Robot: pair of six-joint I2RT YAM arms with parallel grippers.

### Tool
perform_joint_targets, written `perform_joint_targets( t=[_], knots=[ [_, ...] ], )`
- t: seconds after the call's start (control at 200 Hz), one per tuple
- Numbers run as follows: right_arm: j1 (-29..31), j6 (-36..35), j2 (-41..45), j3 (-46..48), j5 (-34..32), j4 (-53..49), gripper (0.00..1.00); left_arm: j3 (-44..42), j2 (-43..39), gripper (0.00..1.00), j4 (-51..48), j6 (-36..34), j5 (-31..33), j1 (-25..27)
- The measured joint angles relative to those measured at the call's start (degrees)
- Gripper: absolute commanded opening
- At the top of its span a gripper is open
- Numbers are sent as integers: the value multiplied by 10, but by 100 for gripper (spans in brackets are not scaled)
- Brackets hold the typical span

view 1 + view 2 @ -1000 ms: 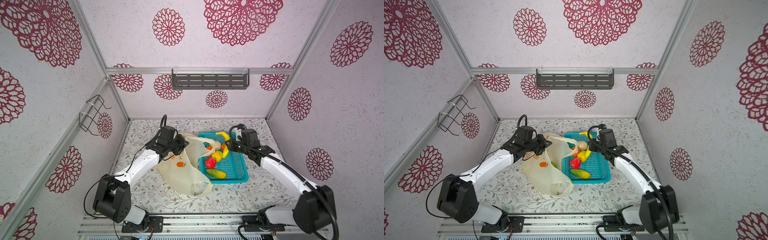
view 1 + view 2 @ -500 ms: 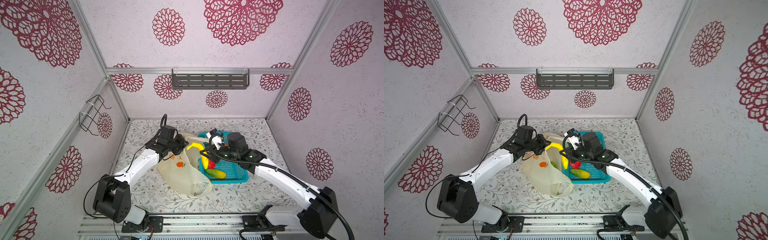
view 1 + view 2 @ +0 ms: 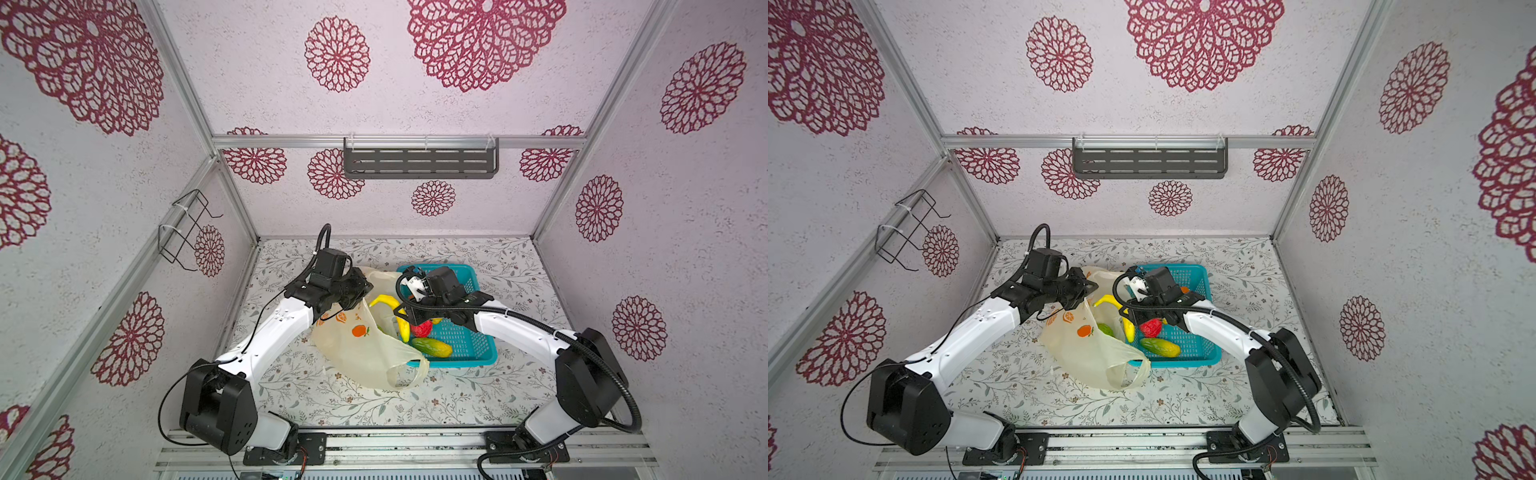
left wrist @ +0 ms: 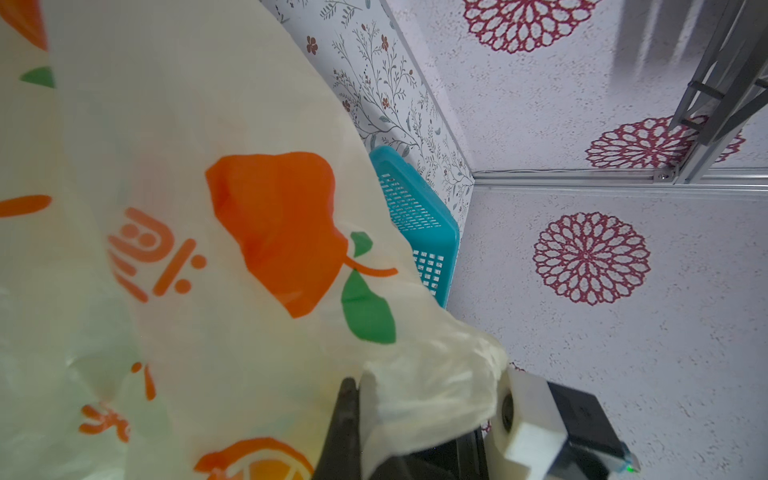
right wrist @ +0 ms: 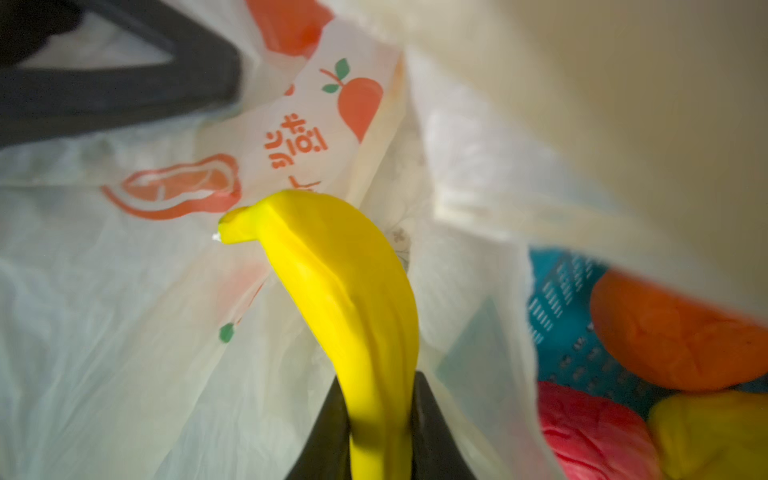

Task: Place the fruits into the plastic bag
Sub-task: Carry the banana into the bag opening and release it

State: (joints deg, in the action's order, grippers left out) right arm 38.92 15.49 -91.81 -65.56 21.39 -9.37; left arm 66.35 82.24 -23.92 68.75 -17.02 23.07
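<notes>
Left gripper is clamped tight on a bunched handle of the plastic bag, holding that edge up so the mouth gapes toward the teal basket; the rest of the bag slumps on the floral table. Right gripper has its fingers pinched on the lower end of the yellow banana, jaws only a banana's thickness apart. The grip sits low on the fruit so the free tip leads into the opening. In the right wrist view, bag film surrounds the tip; in both top views the banana sits at the mouth between the two grippers, not let go yet. Other fruits lie in the basket: the red one, the green-yellow oblong, an orange and the lumpy yellow one. A green shape shows at the bag mouth, can't tell what. Judged step: banana insertion, release pending, with most of the fruit left to move.
</notes>
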Motion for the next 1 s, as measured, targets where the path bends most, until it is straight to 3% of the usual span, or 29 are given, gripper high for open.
perform_joint_targets(
  t=[0.55, 0.595, 0.67, 0.771, 0.866, 1.001],
  knots=[
    [58, -9, -114, -119, 16, -16, 26, 0, -1, 0, 8, 1, -8, 0],
    [58, -8, -133, -130, 19, -17, 30, 0, 1, 0, 9, 1, -9, 0],
    [58, -6, -153, -142, 28, -16, 51, -1, 4, 0, 7, 2, -8, -1],
    [56, -6, -156, -141, 51, -4, 68, -1, 8, 0, 10, 4, -11, -2],
    [58, -7, -141, -119, 68, 25, 75, -1, 8, 0, 15, 7, -16, -2],
    [56, -11, -90, -72, 71, 41, 76, -1, 8, 0, 23, 10, -18, -2]
  ],
)
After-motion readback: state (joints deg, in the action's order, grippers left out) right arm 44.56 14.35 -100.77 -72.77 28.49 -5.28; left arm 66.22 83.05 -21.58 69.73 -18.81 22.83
